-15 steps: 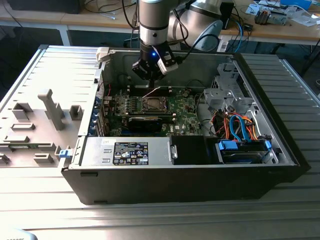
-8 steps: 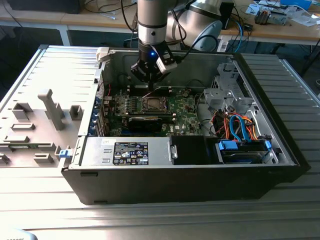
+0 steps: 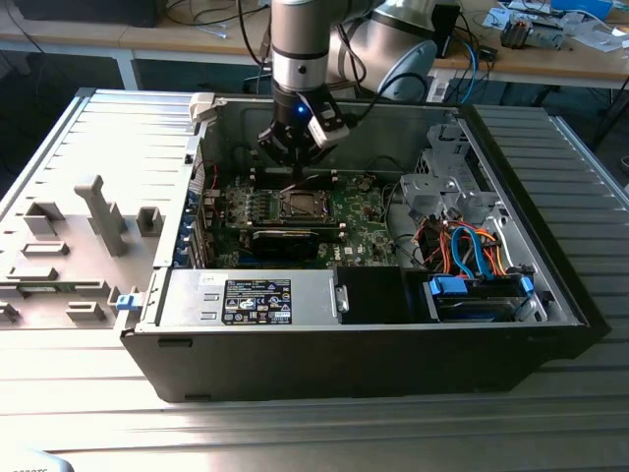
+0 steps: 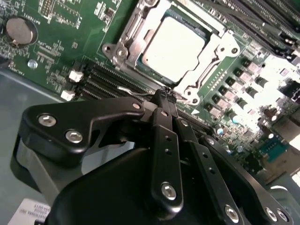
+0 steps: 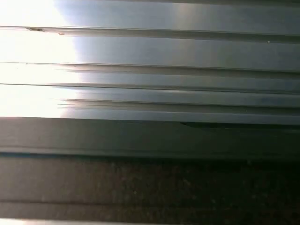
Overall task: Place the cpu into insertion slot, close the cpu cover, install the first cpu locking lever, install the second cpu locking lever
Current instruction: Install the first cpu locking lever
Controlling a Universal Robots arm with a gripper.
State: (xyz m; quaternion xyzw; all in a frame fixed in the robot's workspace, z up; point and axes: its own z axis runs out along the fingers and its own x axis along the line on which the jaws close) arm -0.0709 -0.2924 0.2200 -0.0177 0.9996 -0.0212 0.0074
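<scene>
The cpu (image 4: 173, 44), silvery-beige, lies flat in the insertion slot (image 3: 298, 205) in the middle of the green motherboard (image 4: 61, 51). The cpu cover (image 4: 213, 51), a silver frame plate, is folded down around the chip. My gripper (image 4: 166, 95) is shut, fingers pressed together, with its tips at the socket's edge. A thin wire locking lever (image 4: 133, 91) runs along that edge up to the fingertips; I cannot tell whether they pinch it. In the exterior view the gripper (image 3: 295, 162) hangs inside the open computer case, just behind the socket.
Black memory slots (image 4: 108, 77) lie beside the socket, and a coin battery (image 4: 19, 30) sits further off. The power supply (image 3: 251, 298), a blue drive cage (image 3: 477, 295) and coloured cables (image 3: 462, 246) fill the case front and right. Grey fixtures (image 3: 98, 211) stand outside on the exterior view's left.
</scene>
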